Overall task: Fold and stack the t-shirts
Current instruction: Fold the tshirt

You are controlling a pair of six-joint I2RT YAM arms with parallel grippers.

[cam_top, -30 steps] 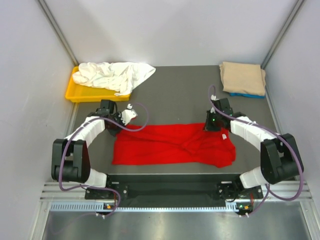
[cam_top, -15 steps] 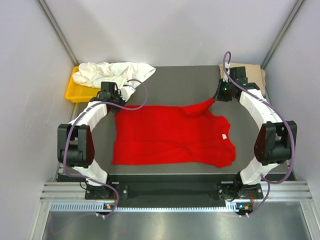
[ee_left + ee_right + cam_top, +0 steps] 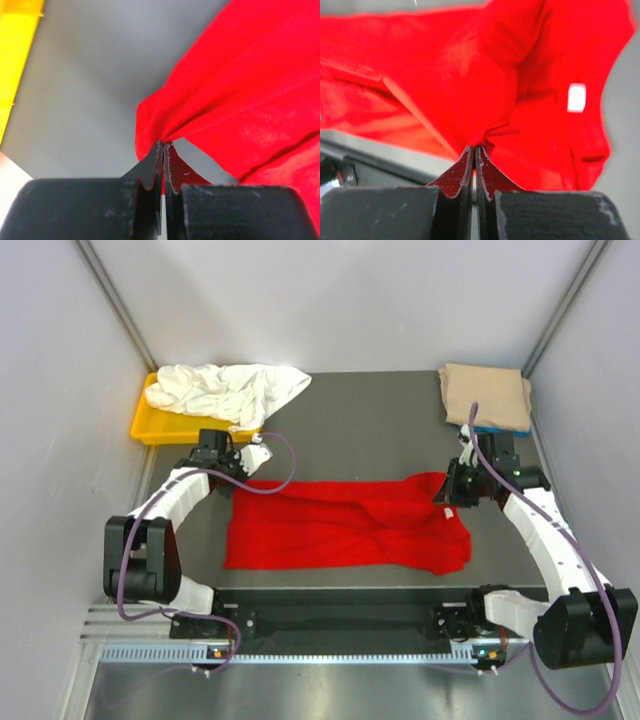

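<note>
While the left pincer (image 3: pixel 163 146) and right pincer (image 3: pixel 474 148) still pinch the red t-shirt (image 3: pixel 340 530), its far edge has come nearer.

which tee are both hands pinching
The red t-shirt mid-table: the left hand and right hand each clamp an edge. The white tee lies crumpled over the yellow tray; the tan tee sits folded, far right.

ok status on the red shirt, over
Hands: left hand shut on red t-shirt, far left corner; right hand shut on far right corner. Nothing in the way: white t-shirt and tan t-shirt sit at the back.
</note>
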